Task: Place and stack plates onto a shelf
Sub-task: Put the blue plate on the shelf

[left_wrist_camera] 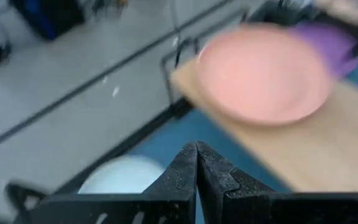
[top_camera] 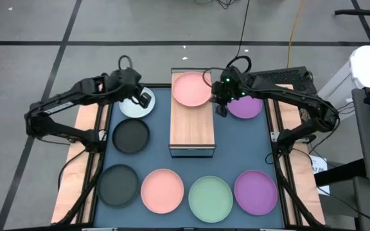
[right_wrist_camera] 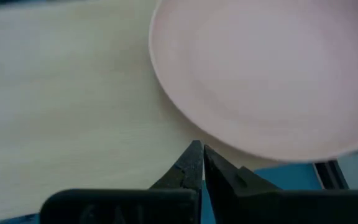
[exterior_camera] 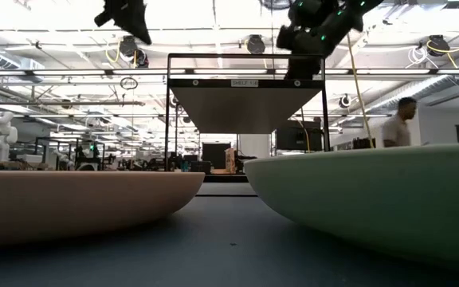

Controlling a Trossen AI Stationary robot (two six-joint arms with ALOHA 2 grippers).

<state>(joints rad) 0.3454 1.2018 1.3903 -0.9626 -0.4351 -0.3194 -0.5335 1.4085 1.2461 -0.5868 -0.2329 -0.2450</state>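
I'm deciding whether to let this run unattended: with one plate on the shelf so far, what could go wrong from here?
The pink plate sits at the far end of the shelf, its rim near the edge; a nudge from the right gripper beside it might tip it off. The left gripper hovers shut over the pale blue plate and may press into it.

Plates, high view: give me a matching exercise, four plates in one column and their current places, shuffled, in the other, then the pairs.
Things:
1. pink plate
2. pale blue plate
3. mint green plate
4. purple plate

Places:
A. on the mat, under the left gripper
B. front row, between a pink and a purple plate
C. on the far end of the shelf
D. on the mat, right of the shelf, beside the right gripper

Pairs: 1-C, 2-A, 3-B, 4-D
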